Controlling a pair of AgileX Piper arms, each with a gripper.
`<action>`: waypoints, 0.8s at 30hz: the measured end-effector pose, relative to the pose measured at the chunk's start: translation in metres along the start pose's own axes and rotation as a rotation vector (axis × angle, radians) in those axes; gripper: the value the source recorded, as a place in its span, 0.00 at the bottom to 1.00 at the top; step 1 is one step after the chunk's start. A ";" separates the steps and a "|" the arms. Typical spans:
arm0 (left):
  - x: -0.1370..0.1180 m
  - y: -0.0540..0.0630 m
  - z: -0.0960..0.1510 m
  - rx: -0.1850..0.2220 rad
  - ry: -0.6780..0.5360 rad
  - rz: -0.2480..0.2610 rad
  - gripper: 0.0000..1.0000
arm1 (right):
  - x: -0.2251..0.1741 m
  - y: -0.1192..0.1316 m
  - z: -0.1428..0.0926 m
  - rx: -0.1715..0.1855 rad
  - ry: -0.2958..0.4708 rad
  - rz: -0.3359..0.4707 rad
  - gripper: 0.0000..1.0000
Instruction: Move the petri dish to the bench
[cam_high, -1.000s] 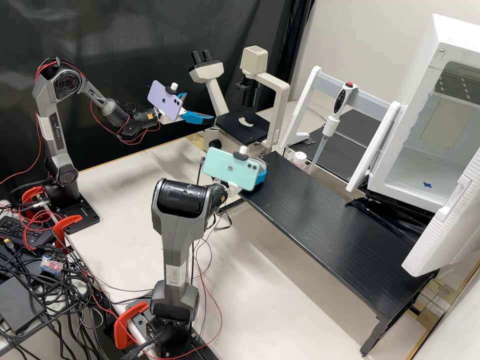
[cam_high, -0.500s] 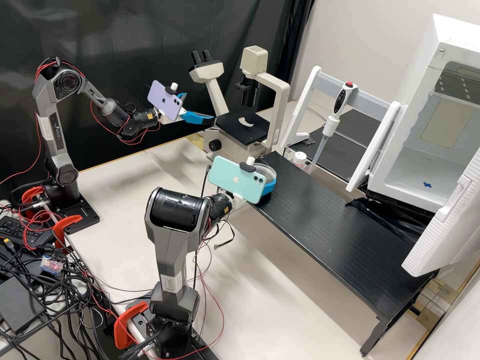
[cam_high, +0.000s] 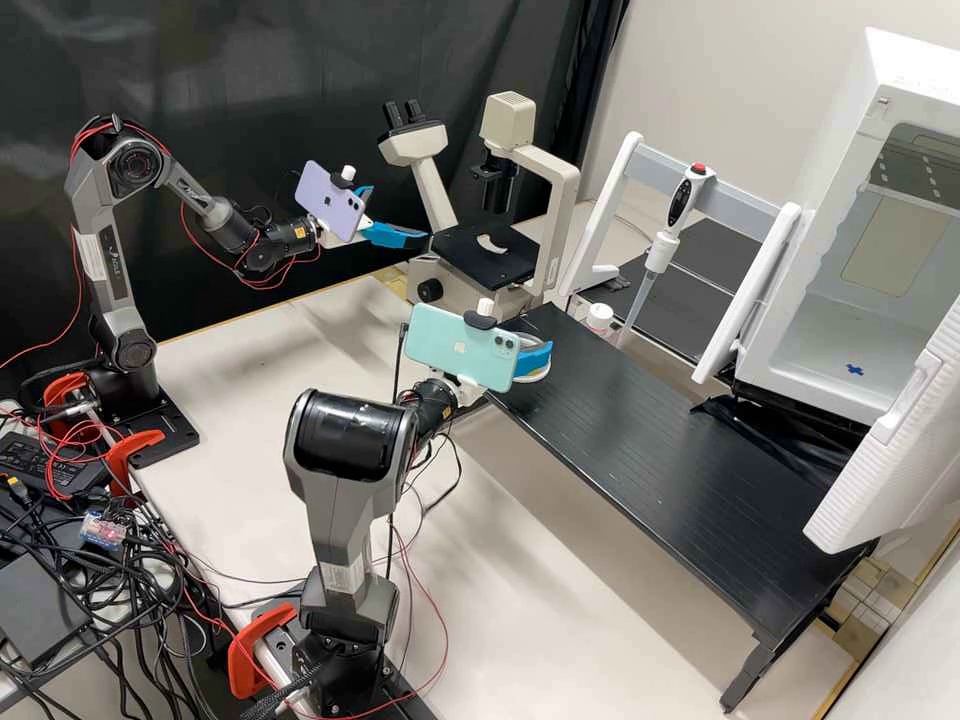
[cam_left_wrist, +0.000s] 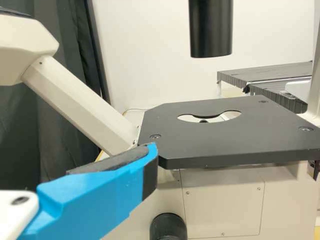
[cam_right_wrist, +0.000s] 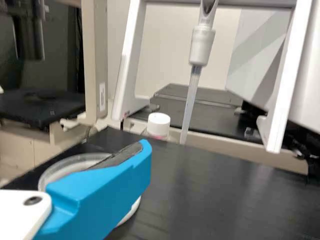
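Note:
In the high view, my right gripper (cam_high: 531, 360) is at the far-left end of the black raised bench (cam_high: 640, 430), shut on the round petri dish (cam_high: 537, 376). The pale rim shows beyond and below the blue finger; contact with the bench surface I cannot tell. In the right wrist view my right gripper (cam_right_wrist: 112, 185) crosses in front of the dish (cam_right_wrist: 52, 171), hiding its middle. My left gripper (cam_high: 398, 215) is open beside the microscope stage (cam_high: 485, 255), its fingers spread. In the left wrist view a blue finger of the left gripper (cam_left_wrist: 95, 195) is near the stage edge (cam_left_wrist: 220, 160).
The microscope (cam_high: 562, 220) rises beyond the bench's far-left end. A white-capped bottle (cam_high: 600, 318) and a pipette (cam_high: 662, 250) on a white-legged stand are past the bench's back edge. The open white incubator (cam_high: 880, 130) is at the right, with its door (cam_high: 900, 440) swung outward.
The right arm first swung rightward, then slightly back left, carrying the petri dish farther onto the bench's end and turning its gripper. The left arm has kept still.

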 end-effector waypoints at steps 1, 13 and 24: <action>0.000 0.000 0.000 0.000 0.000 0.000 1.00 | -0.003 0.004 -0.002 0.005 0.015 0.013 1.00; 0.000 0.000 0.000 0.000 0.000 0.000 1.00 | -0.052 0.045 -0.014 0.092 0.160 0.323 1.00; 0.000 0.000 0.000 0.000 0.000 0.000 1.00 | -0.062 0.047 -0.006 0.132 0.207 0.318 1.00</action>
